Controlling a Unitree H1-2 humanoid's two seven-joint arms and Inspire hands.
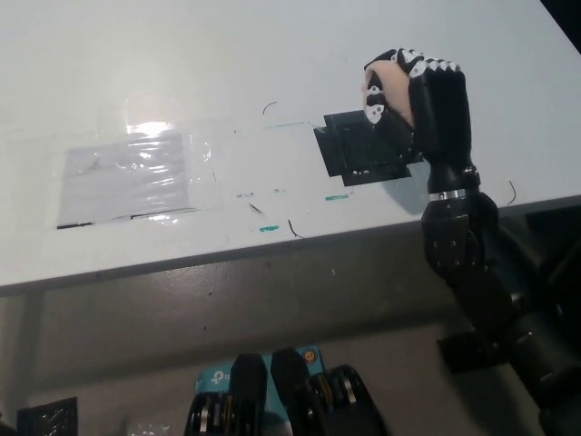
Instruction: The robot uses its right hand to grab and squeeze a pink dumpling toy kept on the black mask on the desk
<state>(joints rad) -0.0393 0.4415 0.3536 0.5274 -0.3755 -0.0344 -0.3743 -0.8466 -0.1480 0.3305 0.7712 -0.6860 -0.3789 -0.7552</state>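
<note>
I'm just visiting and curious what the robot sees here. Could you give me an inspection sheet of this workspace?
Surface: white desk with pen marks and green tape bits.
Job's things: pink dumpling toy lifted in the right hand; black mask lies flat and bare on the desk.
Clutter: clear plastic sheet taped at the left.
Hands: right shut on the toy, above the mask; left not in view.
Cables: nothing seen.
Surroundings: grey floor below the desk edge.
</note>
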